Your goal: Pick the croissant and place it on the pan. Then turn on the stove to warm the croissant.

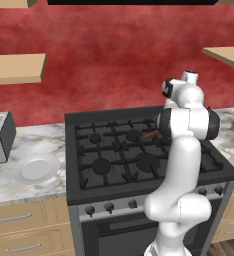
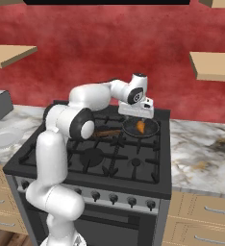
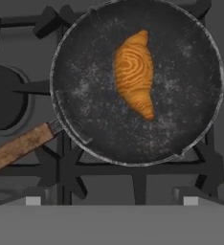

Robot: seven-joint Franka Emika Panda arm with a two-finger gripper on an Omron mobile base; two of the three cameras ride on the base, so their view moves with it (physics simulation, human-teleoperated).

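Hand view over black stove (image 3: 8,28) grates, croissant (image 3: 134,74) lying in dark pan (image 3: 85,119), jaws spread wide and empty, red wall (image 2: 109,43), marble counter (image 2: 201,149) in the base views.

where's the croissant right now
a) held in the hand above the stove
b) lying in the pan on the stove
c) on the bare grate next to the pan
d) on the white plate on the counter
b, the croissant lies flat inside the dark pan, which sits on the stove grates, and the open hand above it holds nothing.
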